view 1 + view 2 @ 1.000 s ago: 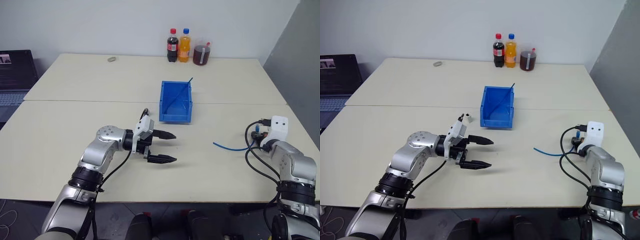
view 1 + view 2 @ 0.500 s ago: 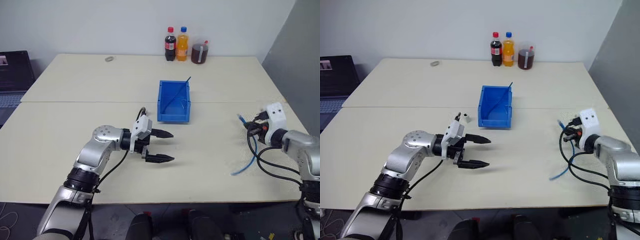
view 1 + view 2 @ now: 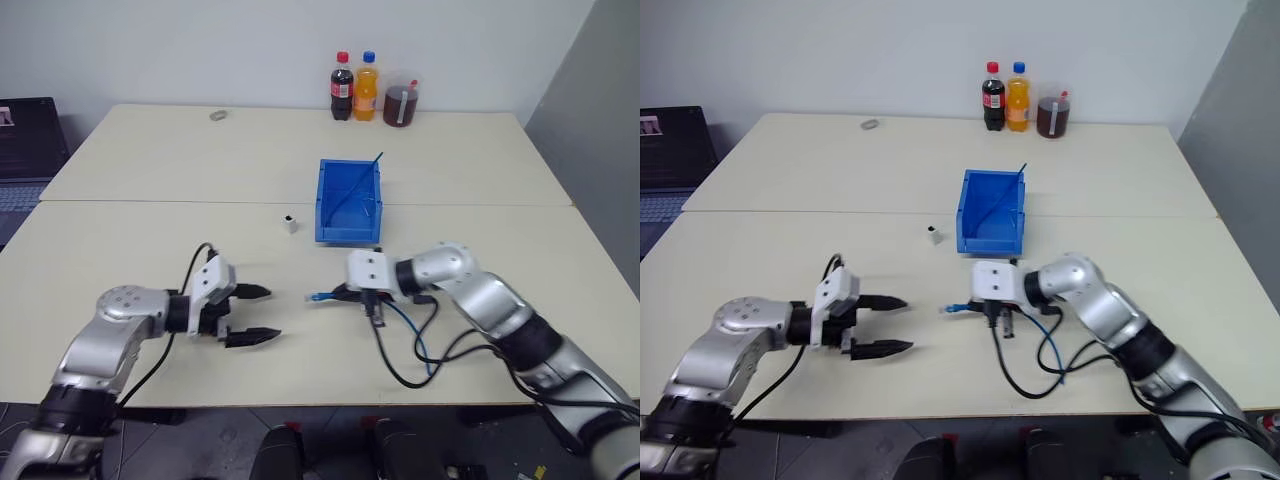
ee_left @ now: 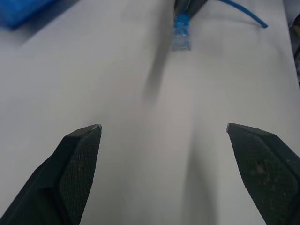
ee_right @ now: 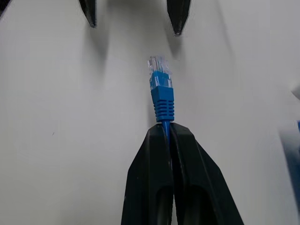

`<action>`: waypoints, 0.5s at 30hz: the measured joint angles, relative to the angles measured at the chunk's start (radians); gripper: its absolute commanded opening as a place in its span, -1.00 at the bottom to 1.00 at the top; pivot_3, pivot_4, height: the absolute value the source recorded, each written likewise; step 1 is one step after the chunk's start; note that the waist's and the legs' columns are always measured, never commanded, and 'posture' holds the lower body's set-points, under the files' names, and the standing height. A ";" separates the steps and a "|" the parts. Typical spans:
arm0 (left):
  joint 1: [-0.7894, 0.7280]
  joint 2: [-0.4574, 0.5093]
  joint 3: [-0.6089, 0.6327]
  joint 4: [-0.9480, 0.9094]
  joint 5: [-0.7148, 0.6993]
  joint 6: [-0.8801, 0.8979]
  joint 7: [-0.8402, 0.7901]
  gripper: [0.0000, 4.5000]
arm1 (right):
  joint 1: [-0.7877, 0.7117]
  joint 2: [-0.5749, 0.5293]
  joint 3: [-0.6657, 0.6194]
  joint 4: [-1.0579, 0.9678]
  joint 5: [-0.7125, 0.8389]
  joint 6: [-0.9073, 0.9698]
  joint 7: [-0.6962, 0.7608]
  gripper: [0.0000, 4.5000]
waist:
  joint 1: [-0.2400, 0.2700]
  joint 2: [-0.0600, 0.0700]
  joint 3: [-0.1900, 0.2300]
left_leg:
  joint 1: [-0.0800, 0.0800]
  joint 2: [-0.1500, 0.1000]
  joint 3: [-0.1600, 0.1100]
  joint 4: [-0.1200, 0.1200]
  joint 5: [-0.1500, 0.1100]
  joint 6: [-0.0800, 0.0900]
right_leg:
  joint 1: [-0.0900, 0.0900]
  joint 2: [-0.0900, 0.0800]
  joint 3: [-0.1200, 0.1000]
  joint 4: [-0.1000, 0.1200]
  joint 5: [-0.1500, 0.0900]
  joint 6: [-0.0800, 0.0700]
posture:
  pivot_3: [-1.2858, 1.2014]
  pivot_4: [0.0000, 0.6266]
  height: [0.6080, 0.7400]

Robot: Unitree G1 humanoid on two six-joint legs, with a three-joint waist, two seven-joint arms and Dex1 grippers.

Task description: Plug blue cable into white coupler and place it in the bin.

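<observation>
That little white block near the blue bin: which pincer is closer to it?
Right. The right pincer, clamping the blue cable, sits just in front of the white coupler; the open left pincer is farther left.

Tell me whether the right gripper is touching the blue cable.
Touching. The right wrist view shows the right gripper shut on the blue cable just behind its plug.

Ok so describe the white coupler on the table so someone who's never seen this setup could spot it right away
Start at the bin, the bright blue open box in the middle of the table. Just off its near corner on the robot's left stands the white coupler, alone on bare tabletop. It is a tiny white block with a dark spot on top, far smaller than the bin and apart from both grippers.
</observation>
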 measured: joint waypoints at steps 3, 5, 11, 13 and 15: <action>0.071 0.010 0.031 -0.051 -0.011 0.017 0.021 1.00 | -0.058 0.095 0.061 0.130 -0.064 -0.078 0.005 -0.78 | 0.008 0.000 0.000 | -0.002 0.000 0.000 0.000 0.000 0.000 | -0.002 -0.001 0.000 0.001 0.000 0.000 | 0.03 -0.52 1.00; 0.095 0.010 0.039 -0.065 -0.015 0.029 0.034 1.00 | -0.066 0.130 0.084 0.187 -0.092 -0.120 0.012 -0.64 | 0.016 0.000 0.000 | -0.003 0.000 0.000 0.000 0.000 0.000 | -0.003 -0.001 -0.001 0.003 0.000 -0.001 | 0.03 -0.52 1.00; 0.104 0.009 0.045 -0.066 -0.015 0.035 0.057 1.00 | -0.061 0.139 0.068 0.233 -0.117 -0.137 0.025 0.11 | 0.027 -0.001 0.000 | -0.003 -0.001 0.001 0.001 0.000 0.000 | -0.010 -0.001 0.000 0.013 -0.001 -0.003 | 0.03 -0.52 1.00; 0.082 0.002 0.041 -0.061 -0.014 0.035 0.058 1.00 | -0.022 0.124 0.021 0.164 -0.083 -0.044 0.041 0.32 | 0.030 -0.001 0.000 | -0.004 0.000 0.000 0.001 0.000 0.000 | -0.011 0.001 -0.001 0.014 -0.001 -0.003 | 0.03 -0.52 1.00; 0.056 -0.008 0.033 -0.054 -0.010 0.032 0.060 1.00 | 0.017 0.118 -0.025 0.089 -0.036 0.072 0.050 0.54 | 0.030 -0.001 0.000 | -0.004 0.000 0.000 0.001 0.000 0.000 | -0.011 0.001 -0.001 0.015 -0.001 -0.004 | 0.03 -0.52 1.00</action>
